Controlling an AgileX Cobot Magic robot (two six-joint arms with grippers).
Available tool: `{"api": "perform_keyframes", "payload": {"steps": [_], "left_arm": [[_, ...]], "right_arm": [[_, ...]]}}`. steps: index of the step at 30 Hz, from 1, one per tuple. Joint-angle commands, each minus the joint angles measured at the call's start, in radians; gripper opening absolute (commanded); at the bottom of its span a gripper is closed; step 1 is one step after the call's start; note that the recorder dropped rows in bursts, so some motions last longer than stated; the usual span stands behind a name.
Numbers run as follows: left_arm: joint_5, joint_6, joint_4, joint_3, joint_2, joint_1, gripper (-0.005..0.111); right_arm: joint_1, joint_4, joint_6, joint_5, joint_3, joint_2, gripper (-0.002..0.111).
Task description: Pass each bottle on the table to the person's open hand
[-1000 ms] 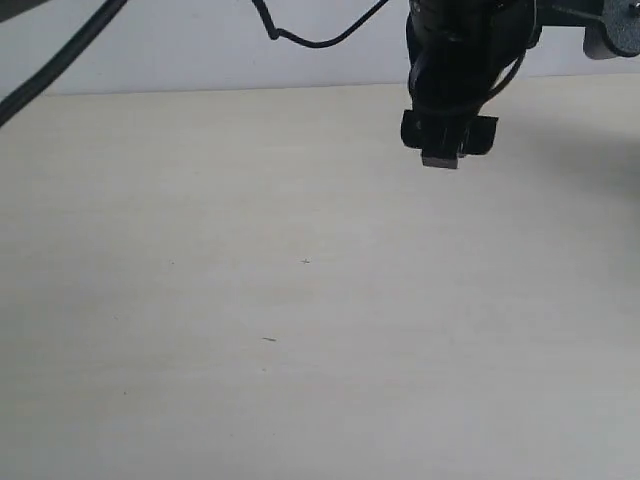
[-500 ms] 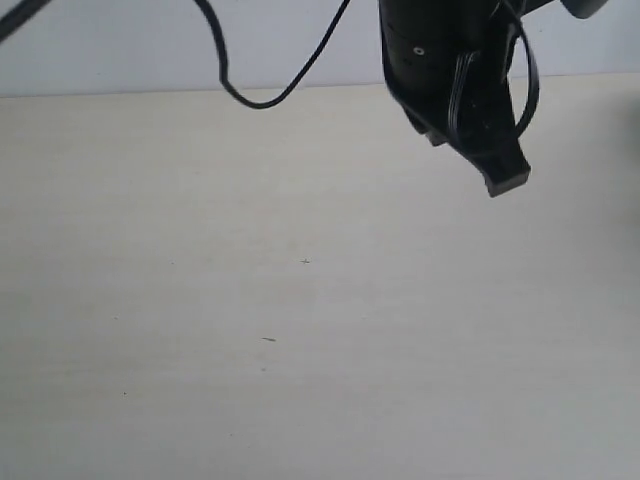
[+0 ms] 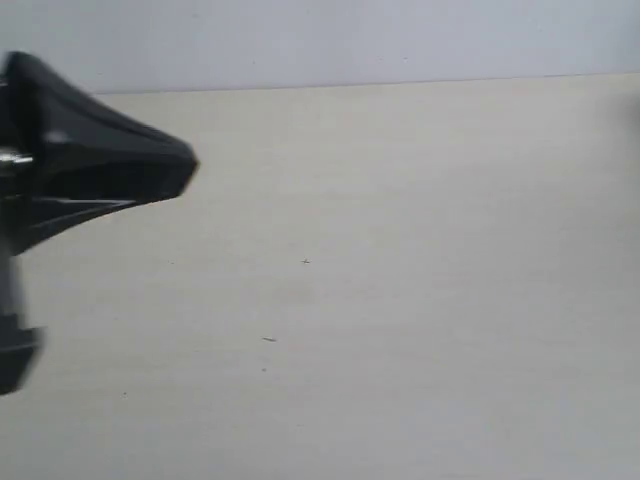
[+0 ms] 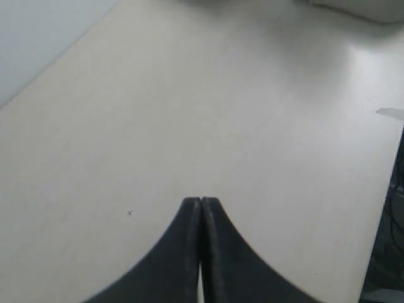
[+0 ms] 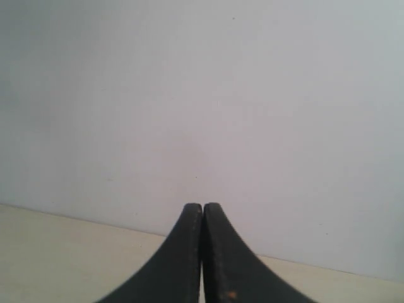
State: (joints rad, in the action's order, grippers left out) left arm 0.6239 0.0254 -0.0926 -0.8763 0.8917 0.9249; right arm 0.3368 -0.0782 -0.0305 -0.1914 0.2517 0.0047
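Note:
No bottles and no person's open hand show in any view. The pale beige table (image 3: pixel 400 300) lies bare apart from tiny dark specks. A blurred black gripper (image 3: pixel 188 168), most likely my left one, juts in from the left edge of the exterior view, close to the camera. In the left wrist view my left gripper (image 4: pixel 201 201) is shut with nothing in it, above the bare table (image 4: pixel 252 113). My right gripper (image 5: pixel 202 206) is also shut and empty. It faces a pale wall (image 5: pixel 221 95), with a strip of table (image 5: pixel 57 252) below it.
A pale wall (image 3: pixel 350 40) runs behind the table's far edge. In the left wrist view the table's edge (image 4: pixel 379 208) borders dark equipment (image 4: pixel 394 240), and a white object (image 4: pixel 363 7) lies at the table's far end.
The black arm that hung at the upper right of the exterior view has left that spot. A black gripper now juts in from the left edge.

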Motion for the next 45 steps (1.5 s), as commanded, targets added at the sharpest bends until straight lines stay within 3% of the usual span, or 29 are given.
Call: {"api": "perform_keyframes", "payload": {"steps": [1,3,8,16,27,30,33,40,45], "left_arm": [[-0.027,-0.090,0.020,0.100,-0.268,0.002,0.000],[-0.027,-0.178,0.021,0.111,-0.385,0.002,0.000],[-0.027,-0.185,0.019,0.111,-0.565,0.002,0.000],[-0.029,-0.178,-0.068,0.111,-0.652,0.002,0.000],[-0.031,-0.266,-0.041,0.138,-0.658,0.002,0.000],[-0.052,-0.270,-0.044,0.212,-0.658,0.002,0.000],[-0.155,-0.301,-0.044,0.313,-0.663,-0.007,0.000],[-0.484,-0.369,-0.042,0.640,-0.784,-0.139,0.000],[-0.526,-0.455,-0.042,0.796,-0.892,-0.210,0.000]], "right_arm": [[0.000,0.001,0.000,0.003,-0.005,-0.005,0.000],[0.000,0.001,0.000,0.003,-0.005,-0.005,0.000],[0.000,0.001,0.003,0.003,-0.005,-0.005,0.000],[0.000,0.001,0.003,0.003,-0.005,-0.005,0.000],[0.000,0.001,0.001,0.003,-0.005,-0.005,0.000],[0.000,0.001,0.001,0.003,-0.005,-0.005,0.000],[0.000,0.001,0.002,0.003,-0.005,-0.005,0.000],[0.000,0.001,0.000,0.003,-0.005,-0.005,0.000],[0.000,0.001,0.000,0.003,-0.005,-0.005,0.000]]}}
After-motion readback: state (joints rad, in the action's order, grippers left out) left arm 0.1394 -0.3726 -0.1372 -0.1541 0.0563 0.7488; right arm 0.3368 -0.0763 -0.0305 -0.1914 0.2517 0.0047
